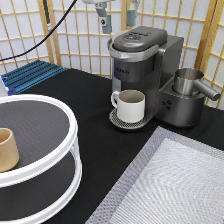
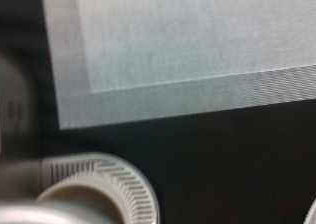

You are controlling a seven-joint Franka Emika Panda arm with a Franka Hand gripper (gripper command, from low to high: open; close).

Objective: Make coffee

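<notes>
The grey coffee machine (image 1: 145, 70) stands at the back of the black table with its lid down. A white handled mug (image 1: 130, 105) sits on its round drip tray (image 1: 116, 120) under the spout. My gripper (image 1: 117, 17) hangs at the exterior view's top, just above the machine's lid, with its two fingers apart and nothing between them. The coffee pod is out of view. The wrist view looks down on the mug's rim (image 2: 65, 192) and the ribbed drip tray (image 2: 129, 180).
A white two-tier round shelf (image 1: 70, 130) fills the exterior view's left, with a tan handleless cup (image 1: 7, 149) on its upper tier. A grey woven mat (image 1: 175, 185) (image 2: 185, 55) lies at the bottom right. A metal frothing jug (image 1: 189, 81) sits on the machine's right side. A blue rack (image 1: 30, 75) lies at the back left.
</notes>
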